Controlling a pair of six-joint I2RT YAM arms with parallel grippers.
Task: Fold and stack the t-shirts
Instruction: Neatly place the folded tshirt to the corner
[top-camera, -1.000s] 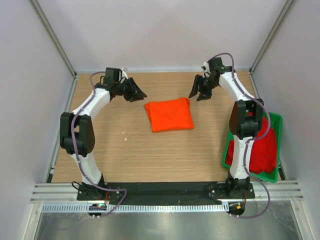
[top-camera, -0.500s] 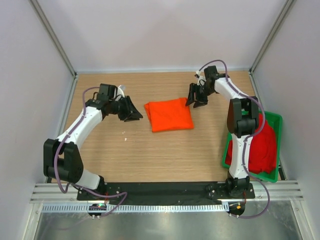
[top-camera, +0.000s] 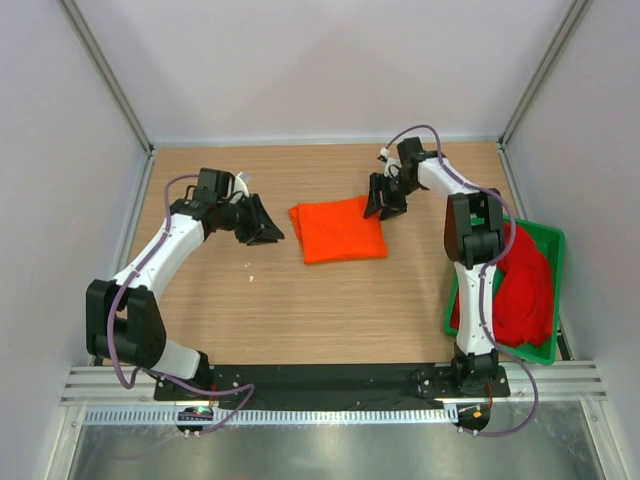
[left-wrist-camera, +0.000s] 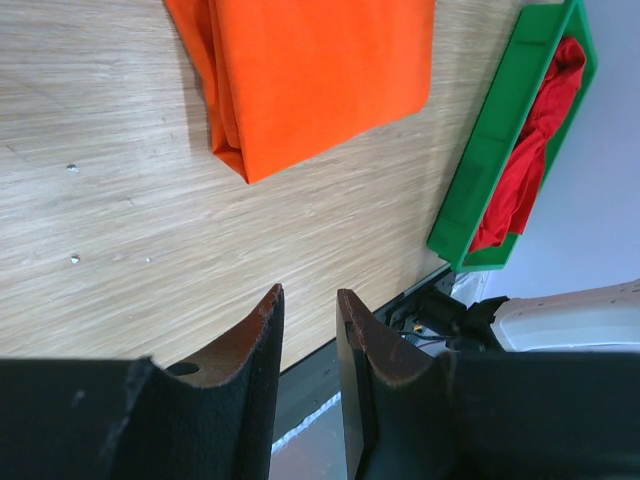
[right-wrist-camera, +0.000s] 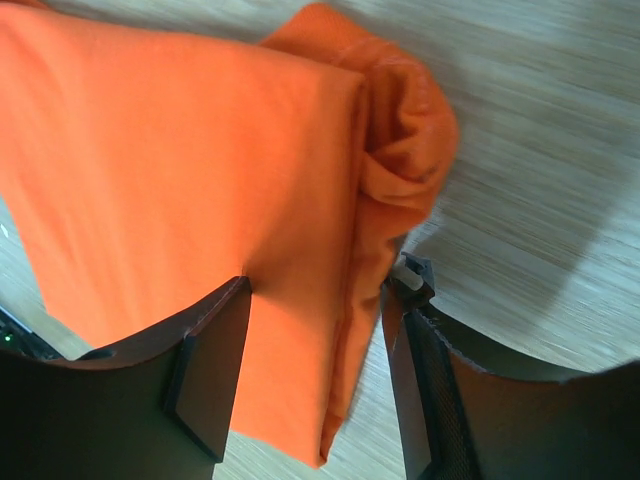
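Wooden table (top-camera: 300, 300): orange t-shirt (top-camera: 338, 230) mid-board, red t-shirt (top-camera: 528, 290) filling green tray (top-camera: 550, 234).

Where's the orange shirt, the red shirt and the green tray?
orange shirt (top-camera: 338, 232): top view, middle of the folded cloth.
red shirt (top-camera: 528, 290): top view, middle of the crumpled heap.
green tray (top-camera: 530, 352): top view, its near rim.

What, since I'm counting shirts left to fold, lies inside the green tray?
Crumpled red fabric fills the green tray. Anything beneath it is hidden; the right arm covers the tray's left side.
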